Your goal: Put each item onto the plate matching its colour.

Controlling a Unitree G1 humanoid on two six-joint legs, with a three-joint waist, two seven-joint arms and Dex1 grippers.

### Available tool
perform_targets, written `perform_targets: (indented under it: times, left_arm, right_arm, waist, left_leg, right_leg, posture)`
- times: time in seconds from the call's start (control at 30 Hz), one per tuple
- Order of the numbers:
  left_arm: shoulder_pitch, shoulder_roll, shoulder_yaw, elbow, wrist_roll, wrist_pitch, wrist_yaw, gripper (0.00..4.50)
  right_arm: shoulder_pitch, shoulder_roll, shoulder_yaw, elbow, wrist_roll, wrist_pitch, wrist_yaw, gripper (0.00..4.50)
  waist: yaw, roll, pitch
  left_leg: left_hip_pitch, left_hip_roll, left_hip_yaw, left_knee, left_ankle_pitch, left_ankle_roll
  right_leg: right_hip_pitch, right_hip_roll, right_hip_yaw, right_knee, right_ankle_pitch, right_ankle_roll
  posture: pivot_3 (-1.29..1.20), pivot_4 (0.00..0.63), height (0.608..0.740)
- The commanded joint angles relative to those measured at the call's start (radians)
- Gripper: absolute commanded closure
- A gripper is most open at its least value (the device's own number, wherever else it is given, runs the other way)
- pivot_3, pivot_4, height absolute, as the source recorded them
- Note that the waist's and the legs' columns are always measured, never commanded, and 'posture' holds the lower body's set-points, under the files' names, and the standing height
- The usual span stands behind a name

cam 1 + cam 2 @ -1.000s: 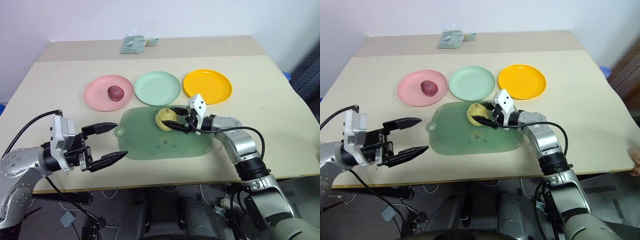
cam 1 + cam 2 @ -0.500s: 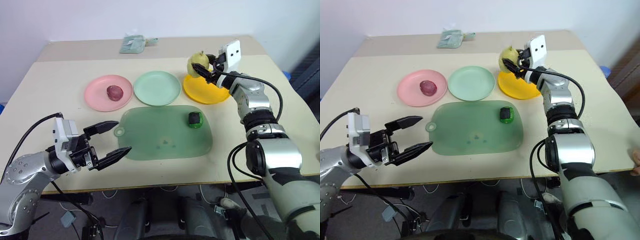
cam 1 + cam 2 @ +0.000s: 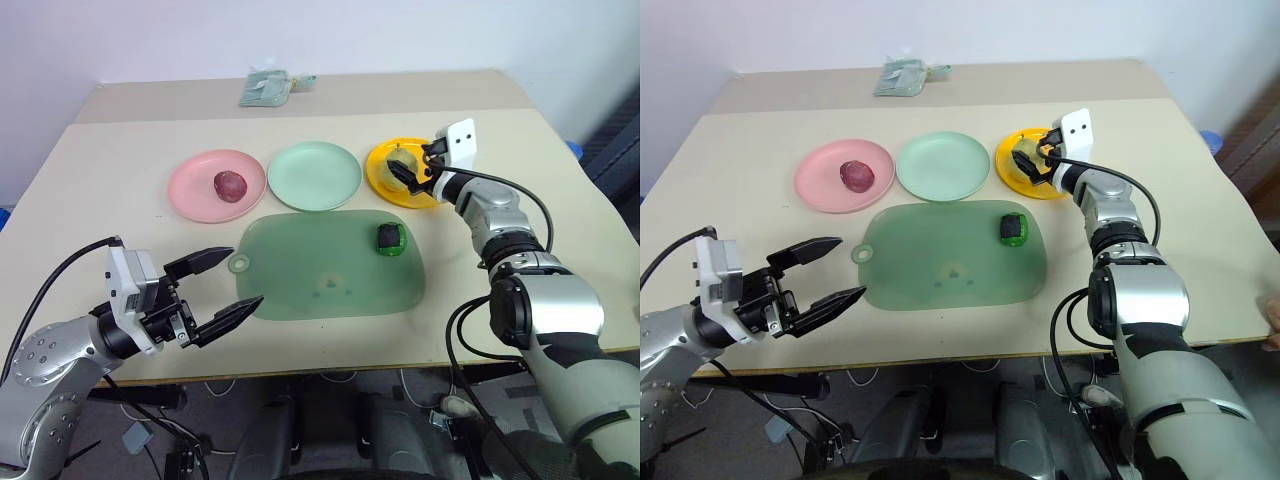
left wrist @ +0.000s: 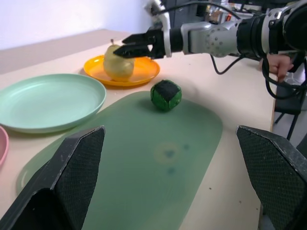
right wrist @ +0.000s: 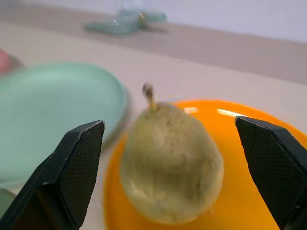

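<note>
the right tool (image 3: 410, 168) stood with its fingers spread apart on either side of the pale yellow pear (image 5: 171, 167), which sat upright on the yellow-orange plate (image 3: 382, 176) directly ahead of that tool, free of both fingers as far as the wrist view showed. the step in hand looked like the release of the pear, and doing it well would call for drawing the right tool straight back along its own line, keeping the fingers wide so neither clipped the fruit and rolled it off the plate. the dark green-black chunk (image 3: 389, 239) lay on the translucent green cutting mat (image 3: 310, 280), below and to the left of the right tool, well apart from the mint green plate (image 3: 314, 176), so it was judged the next item to move. the dark red fruit (image 3: 229, 184) already sat on the pink plate (image 3: 190, 188). the left tool (image 3: 215, 288) hung with its fingers apart and empty over the near tabletop (image 3: 120, 170) edge. the pear's base was blurred, and part of the plate lay behind the right tool.
</note>
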State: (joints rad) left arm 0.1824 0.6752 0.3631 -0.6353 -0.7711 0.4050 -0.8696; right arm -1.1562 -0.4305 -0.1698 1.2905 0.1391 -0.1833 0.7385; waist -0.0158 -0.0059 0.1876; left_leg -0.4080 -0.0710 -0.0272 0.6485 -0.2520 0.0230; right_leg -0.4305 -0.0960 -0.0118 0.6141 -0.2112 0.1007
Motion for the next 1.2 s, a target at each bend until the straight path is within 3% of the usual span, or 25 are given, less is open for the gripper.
perform_targets:
  times: [0.03, 0.3, 0.47, 0.63, 1.03, 1.2]
  left_arm:
    - [-0.020, -0.001, -0.026, -0.020, 0.004, -0.015, 0.006, 0.00]
    - [-0.117, 0.015, -0.081, 0.074, 0.012, -0.022, -0.049, 0.00]
    - [-0.163, 0.030, -0.093, 0.133, 0.025, -0.031, -0.101, 0.00]
    - [-0.179, 0.033, -0.100, 0.157, 0.032, -0.039, -0.129, 0.00]
    - [-0.165, 0.041, -0.084, 0.120, 0.030, -0.025, -0.120, 0.00]
    - [-0.128, 0.035, -0.068, 0.092, 0.024, -0.024, -0.094, 0.00]
  right_arm:
    - [0.029, -0.058, -0.043, -0.163, 0.069, 0.006, 0.139, 0.04]
    - [0.499, -0.141, -0.053, -0.893, 0.240, 0.394, 0.221, 0.04]
    - [0.672, -0.135, -0.036, -1.126, 0.321, 0.577, 0.211, 0.04]
    - [0.694, -0.089, 0.023, -1.134, 0.311, 0.609, 0.201, 0.04]
    - [0.620, -0.027, 0.154, -0.879, 0.191, 0.466, 0.239, 0.04]
    - [0.591, -0.004, 0.132, -0.897, 0.203, 0.424, 0.227, 2.18]
  waist:
    - [0.001, 0.000, 0.000]
    - [0.005, 0.001, -0.001]
    - [-0.003, 0.003, -0.001]
    - [0.004, 0.003, -0.002]
    - [0.004, 0.002, -0.002]
    - [0.004, 0.002, -0.002]
  left_leg:
    - [0.000, 0.000, 0.000, 0.000, 0.000, 0.000]
    - [0.000, 0.000, -0.001, 0.000, 0.000, 0.001]
    - [0.001, 0.001, 0.000, 0.000, 0.000, 0.001]
    - [0.001, 0.001, 0.000, 0.001, 0.000, 0.001]
    - [0.001, 0.000, 0.000, 0.001, -0.001, 0.001]
    - [0.001, 0.001, 0.000, 0.001, -0.001, 0.001]
  right_leg:
    - [0.000, 0.000, 0.000, 0.000, 0.000, 0.000]
    - [0.001, 0.000, 0.000, 0.000, 0.001, 0.001]
    - [0.000, 0.000, 0.001, 0.001, 0.000, 0.000]
    - [0.001, 0.000, 0.001, 0.001, 0.000, 0.000]
    - [0.001, 0.000, 0.001, 0.000, 0.000, 0.000]
    - [0.001, 0.000, 0.001, 0.000, 0.000, 0.000]
  posture:
    - [0.00, 0.150, 0.740]
    - [0.00, 0.150, 0.740]
    - [0.00, 0.150, 0.740]
    - [0.00, 0.150, 0.740]
    - [0.00, 0.150, 0.740]
    - [0.00, 0.150, 0.740]
